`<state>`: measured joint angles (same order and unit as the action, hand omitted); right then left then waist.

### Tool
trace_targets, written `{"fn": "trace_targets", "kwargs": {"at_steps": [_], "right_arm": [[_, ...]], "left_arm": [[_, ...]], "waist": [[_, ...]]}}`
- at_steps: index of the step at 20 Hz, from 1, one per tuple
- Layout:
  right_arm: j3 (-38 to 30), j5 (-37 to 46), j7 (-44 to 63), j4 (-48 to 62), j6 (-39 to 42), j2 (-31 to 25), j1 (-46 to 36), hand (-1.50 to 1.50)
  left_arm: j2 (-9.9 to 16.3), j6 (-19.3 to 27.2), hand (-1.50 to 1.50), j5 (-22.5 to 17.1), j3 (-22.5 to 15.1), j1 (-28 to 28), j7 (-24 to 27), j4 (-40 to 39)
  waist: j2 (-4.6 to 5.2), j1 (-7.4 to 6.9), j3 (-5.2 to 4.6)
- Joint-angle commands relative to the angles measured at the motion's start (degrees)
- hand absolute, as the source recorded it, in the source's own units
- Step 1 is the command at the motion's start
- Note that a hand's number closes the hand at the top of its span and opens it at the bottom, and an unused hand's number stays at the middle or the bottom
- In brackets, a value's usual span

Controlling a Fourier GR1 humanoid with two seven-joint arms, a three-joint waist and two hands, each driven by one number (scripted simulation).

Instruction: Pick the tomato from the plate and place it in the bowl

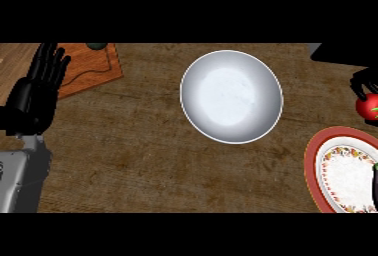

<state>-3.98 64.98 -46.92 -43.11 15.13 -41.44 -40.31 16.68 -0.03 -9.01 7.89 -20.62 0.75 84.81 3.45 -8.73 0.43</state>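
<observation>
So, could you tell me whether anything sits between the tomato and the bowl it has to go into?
Nothing visible does. The right hand holds the tomato at the right edge, above the plate; only bare counter lies between it and the bowl.

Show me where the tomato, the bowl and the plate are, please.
tomato (368, 107), head view, on its red skin.
bowl (231, 96), head view, on its pale inner surface.
plate (316, 159), head view, on its red rim.
</observation>
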Motion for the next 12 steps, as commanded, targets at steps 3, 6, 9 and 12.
{"fn": "trace_targets", "kwargs": {"at_steps": [3,6,9,12], "right_arm": [[-4.1,-1.7,-4.3,9.3,-4.4,-2.8,-8.6,1.50],[-5.9,-3.5,-7.0,12.8,-3.9,-3.8,-12.8,1.50],[-6.7,-6.4,-14.9,15.7,1.1,-5.8,-16.0,1.50],[-8.1,-9.2,-16.7,17.3,1.0,-5.0,-20.1,1.50]], "left_arm": [[-0.1,-0.1,0.00,-0.1,0.0,-0.2,-0.1,-0.9],[-0.8,0.6,0.00,1.0,-0.4,-0.4,1.2,-1.8],[-1.0,0.6,0.00,-0.1,0.2,0.5,0.4,-0.9],[-0.3,0.9,0.00,0.5,0.7,0.1,0.7,-1.8]], "waist": [[0.12,-0.21,0.07],[0.01,0.52,-0.02],[-0.95,1.10,-0.09],[-0.91,1.56,-0.11]]}}
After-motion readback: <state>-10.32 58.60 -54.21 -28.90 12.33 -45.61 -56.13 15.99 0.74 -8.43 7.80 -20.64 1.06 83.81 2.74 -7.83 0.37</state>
